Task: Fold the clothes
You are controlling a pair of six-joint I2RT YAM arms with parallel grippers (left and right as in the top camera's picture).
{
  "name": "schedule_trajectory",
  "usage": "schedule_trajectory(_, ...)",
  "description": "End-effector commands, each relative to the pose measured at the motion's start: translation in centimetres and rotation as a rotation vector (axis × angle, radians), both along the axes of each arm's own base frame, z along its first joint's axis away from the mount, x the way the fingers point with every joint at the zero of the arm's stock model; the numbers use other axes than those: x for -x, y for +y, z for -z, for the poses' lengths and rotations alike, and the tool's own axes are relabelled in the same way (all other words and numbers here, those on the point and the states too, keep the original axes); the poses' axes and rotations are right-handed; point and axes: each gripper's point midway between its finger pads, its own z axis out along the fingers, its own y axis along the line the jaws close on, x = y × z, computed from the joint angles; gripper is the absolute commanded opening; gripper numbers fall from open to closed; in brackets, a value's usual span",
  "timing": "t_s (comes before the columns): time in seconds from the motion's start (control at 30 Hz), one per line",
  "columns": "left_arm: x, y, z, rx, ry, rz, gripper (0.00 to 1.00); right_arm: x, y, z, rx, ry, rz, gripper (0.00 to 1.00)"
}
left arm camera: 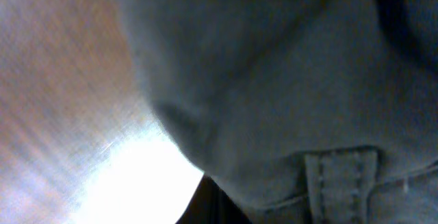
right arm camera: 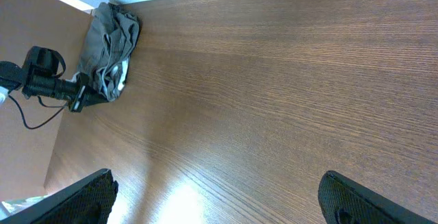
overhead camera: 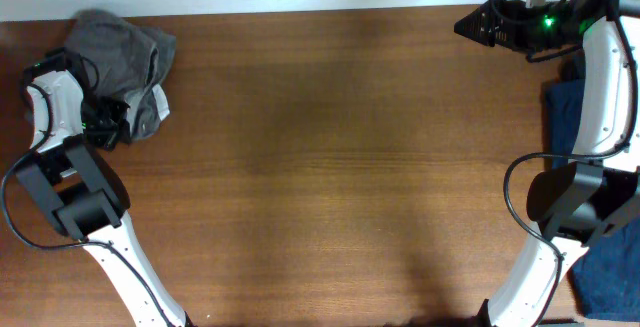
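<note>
Left claw: its own wrist view shows dark fingertips shut together at the bottom edge, and grey cloth over the lens. Clothes sit right up against that camera. A stitched belt loop is at the lower right of the frame. Table wood shows at the left, with bright glare at lower centre.

Right claw is spread wide. Its dark fingers are in the lower left and lower right corners, with nothing between them, only table beyond. Farther off, in the upper left of that frame, the clothes are bunched in a heap at the table corner. A white label shows on its near side. The left claw has its tip at the heap's lower edge. Whether it is gripping or just touching is unclear.

From overhead, the clothes are a crumpled heap at the upper left of the frame, not folded, with the label at the lower right edge. The left claw is on the heap's lower left edge. The right claw is in the upper right, at the table's far edge, well apart from the clothes. Blue cloth lies along the right edge, partly behind the right arm.
</note>
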Motion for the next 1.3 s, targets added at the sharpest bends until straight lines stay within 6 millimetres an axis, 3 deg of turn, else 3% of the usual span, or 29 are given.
schedule_trajectory(0.0,-1.3,0.1,-0.1,-0.007,-0.052,-0.071,0.01,0.0,0.4,0.0,0.006,-0.006,-0.014,0.99)
schedule_trajectory(0.2,-3.5,-0.5,-0.1,-0.03,-0.122,-0.08,0.01,0.0,0.7,0.0,0.002,-0.001,-0.015,0.99)
schedule_trajectory(0.33,-6.5,-2.5,-0.6,-0.009,-0.219,-0.041,0.01,0.0,0.7,0.0,0.002,-0.001,-0.015,0.99)
schedule_trajectory(0.53,-9.2,-3.8,-1.1,-0.038,-0.311,0.001,0.01,0.0,0.7,0.0,-0.008,0.015,0.0,0.99)
schedule_trajectory(0.73,-9.2,-3.5,-1.2,-0.044,-0.314,0.011,0.01,0.0,0.9,0.0,-0.009,0.017,-0.003,0.99)
schedule_trajectory(1.13,-6.6,0.2,-0.8,-0.053,-0.26,0.005,0.01,0.2,1.0,0.1,-0.012,0.029,-0.004,0.99)
schedule_trajectory(1.27,-6.4,0.4,-0.8,-0.046,-0.26,0.026,0.01,0.2,1.0,0.1,-0.011,0.027,-0.004,0.99)
